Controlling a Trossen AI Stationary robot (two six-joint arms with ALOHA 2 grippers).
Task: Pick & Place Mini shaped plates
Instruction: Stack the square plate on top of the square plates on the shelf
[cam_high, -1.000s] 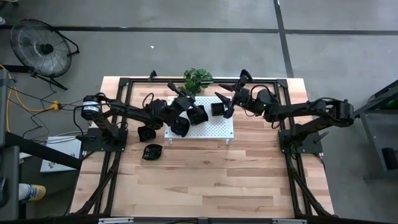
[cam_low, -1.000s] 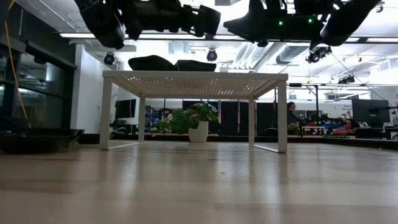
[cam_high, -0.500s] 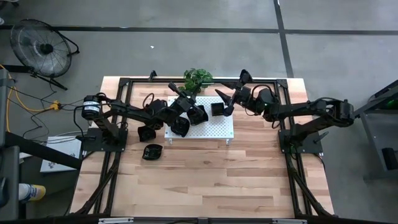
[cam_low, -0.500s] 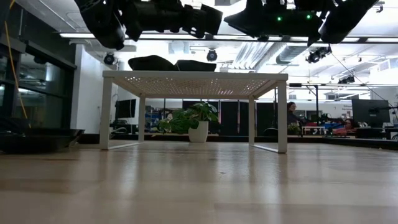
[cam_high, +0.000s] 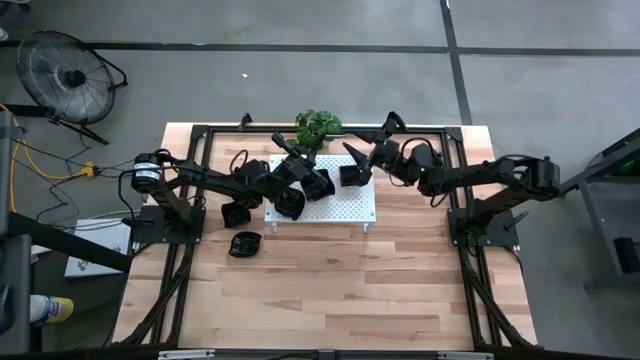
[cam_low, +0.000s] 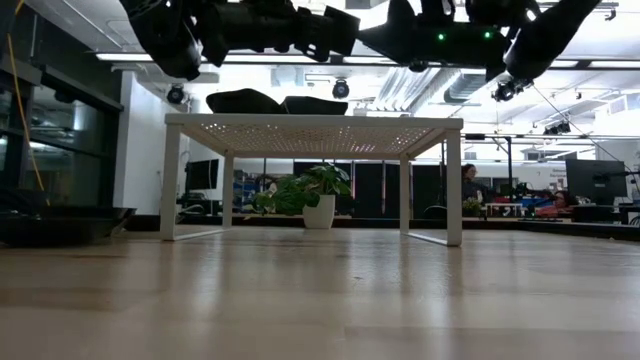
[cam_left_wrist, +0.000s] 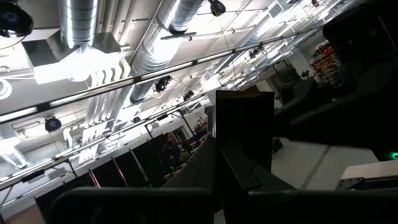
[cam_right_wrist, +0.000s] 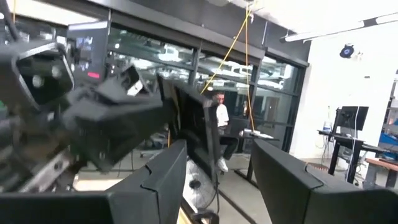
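My left gripper (cam_high: 330, 180) is shut on a square black mini plate (cam_high: 348, 176), held up over the white perforated board (cam_high: 352, 206). My right gripper (cam_high: 350, 162) stands open right by that plate. In the right wrist view the plate (cam_right_wrist: 194, 127) shows nearly edge-on, close to one of the right fingers (cam_right_wrist: 158, 180); I cannot tell whether they touch. Two more plates (cam_low: 243, 100) (cam_low: 313, 104) lie on the board's top. Two others (cam_high: 236, 214) (cam_high: 245, 243) lie on the table left of the board. My left gripper pinches the square plate by its lower edge (cam_left_wrist: 240, 158) between its two fingers. The fingers come from the table's left, slanting upward. The plate stands on edge beyond the fingertips, lifted clear of the board.
A green potted plant (cam_high: 318, 127) stands at the far edge behind the board. Black frame rails (cam_high: 200, 135) run around the table top. The board stands on legs (cam_low: 455, 190) with open space beneath. People sit in the room beyond (cam_low: 468, 182).
My right gripper has tipped its fingers a little upward and edged them toward the held plate, staying open. The left gripper and its plate have kept still.
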